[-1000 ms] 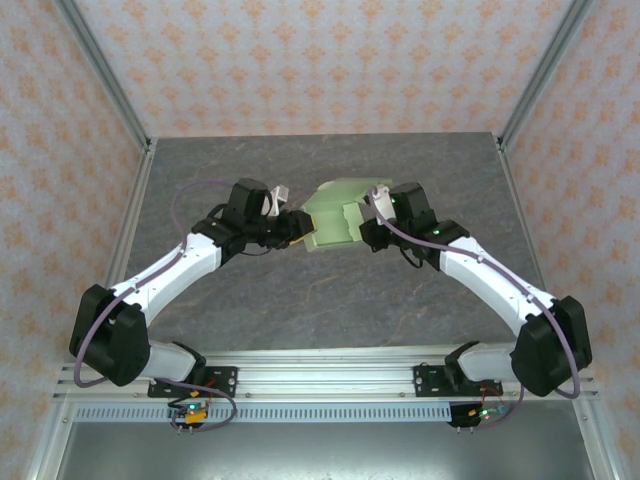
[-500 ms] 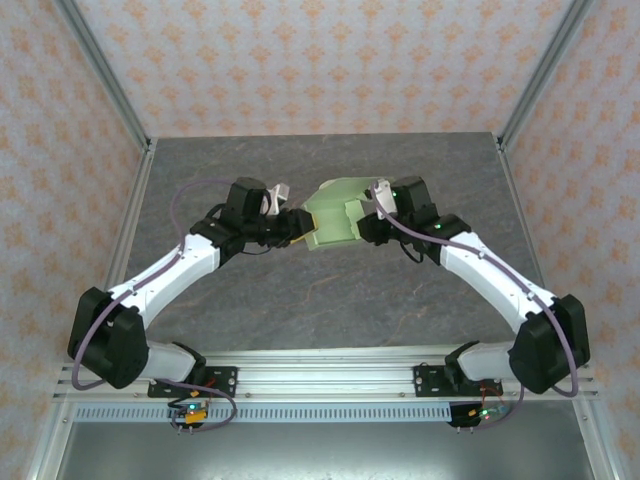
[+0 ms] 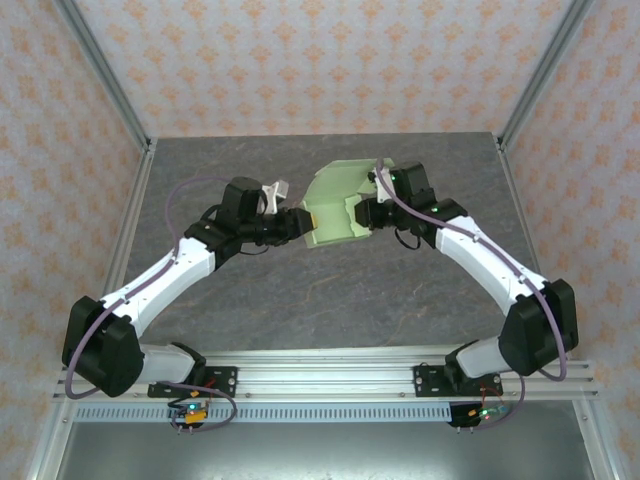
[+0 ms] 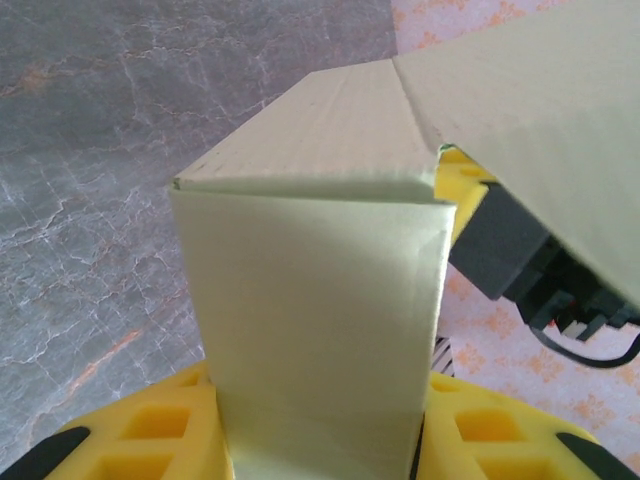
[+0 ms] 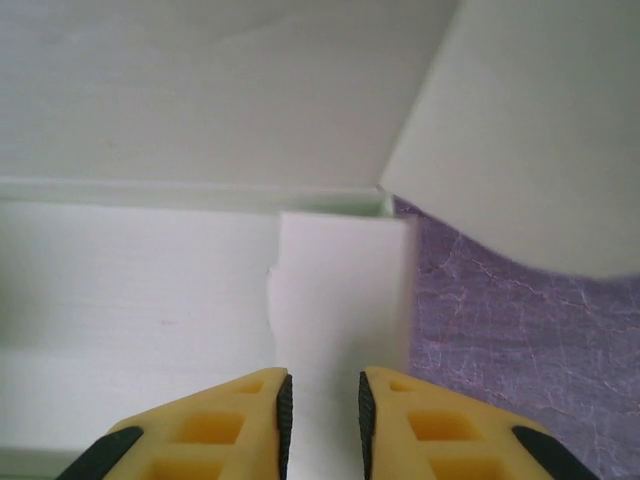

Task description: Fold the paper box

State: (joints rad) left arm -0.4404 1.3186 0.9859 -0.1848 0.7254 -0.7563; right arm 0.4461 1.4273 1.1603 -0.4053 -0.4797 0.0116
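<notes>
Paper box (image 3: 330, 205) is being held half-formed at the far middle of the bench (image 3: 300, 300), caught between both arms. Left gripper (image 3: 297, 225) is clamping a side wall from the left, card filling its jaws. Right gripper (image 3: 364, 213) is coming in from the right, fingers (image 5: 225, 420) narrowly apart with a small tab (image 5: 340, 290) in the slot; cannot tell whether they are biting it. Right arm is sitting nearer that tab. Big flap (image 3: 340, 180) is standing open on the far side.
</notes>
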